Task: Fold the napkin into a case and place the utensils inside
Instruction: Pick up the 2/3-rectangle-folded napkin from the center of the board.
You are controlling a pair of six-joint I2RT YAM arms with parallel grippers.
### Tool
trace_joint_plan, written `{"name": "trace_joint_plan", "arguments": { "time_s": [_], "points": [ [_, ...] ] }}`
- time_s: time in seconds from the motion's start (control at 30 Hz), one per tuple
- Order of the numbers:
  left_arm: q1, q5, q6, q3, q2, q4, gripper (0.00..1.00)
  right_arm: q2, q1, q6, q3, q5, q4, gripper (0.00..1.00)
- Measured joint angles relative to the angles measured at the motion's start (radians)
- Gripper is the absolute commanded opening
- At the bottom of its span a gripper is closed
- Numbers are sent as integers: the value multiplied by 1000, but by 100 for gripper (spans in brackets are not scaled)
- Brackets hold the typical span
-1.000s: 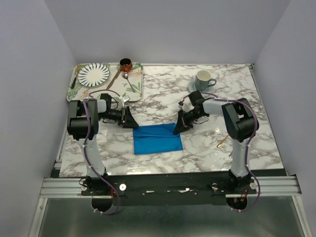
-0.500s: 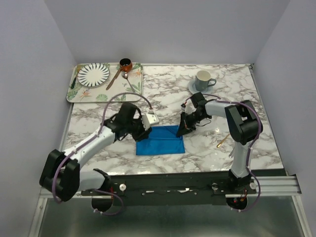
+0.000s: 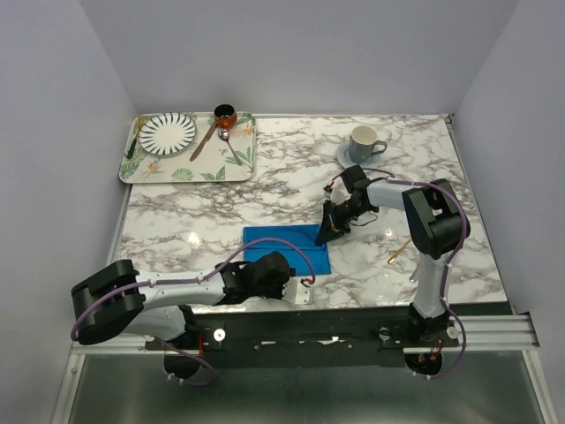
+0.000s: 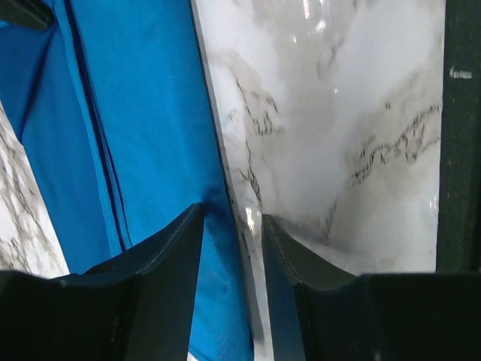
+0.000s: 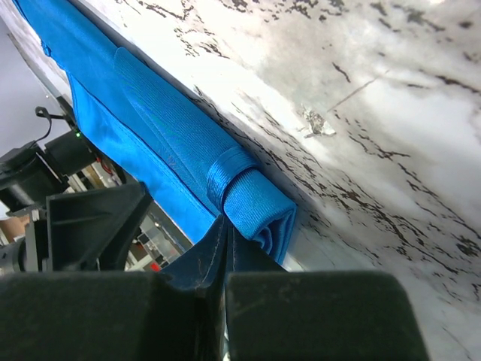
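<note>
The blue napkin lies folded into a flat rectangle in the middle of the marble table. My right gripper is at its far right corner, shut on a rolled-up fold of the napkin. My left arm lies low along the near edge. Its gripper is open and straddles the napkin's near edge, one finger over cloth and one over marble. A gold-coloured spoon lies on the table at the right. A silver spoon lies on the tray at the back left.
A floral tray at the back left carries a striped plate, a brown pot and a silver spoon. A grey cup on a saucer stands at the back right. The table's black front rail runs close beside my left gripper.
My left arm has swung from the napkin's far left corner down to its near edge and now lies low. The right gripper stayed at the far right corner.
</note>
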Motion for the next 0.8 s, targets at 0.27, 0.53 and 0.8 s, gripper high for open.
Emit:
{"name": "trace_joint_plan", "arguments": {
  "time_s": [0.27, 0.53, 0.8],
  "points": [
    [-25, -111, 29, 23, 140, 164, 8, 2, 0, -10, 2, 0, -5, 6],
    [39, -40, 7, 84, 145, 54, 0, 2, 0, -35, 2, -3, -8, 6],
    [233, 238, -21, 286, 175, -180, 0, -2, 0, -66, -2, -3, -11, 6]
  ]
}}
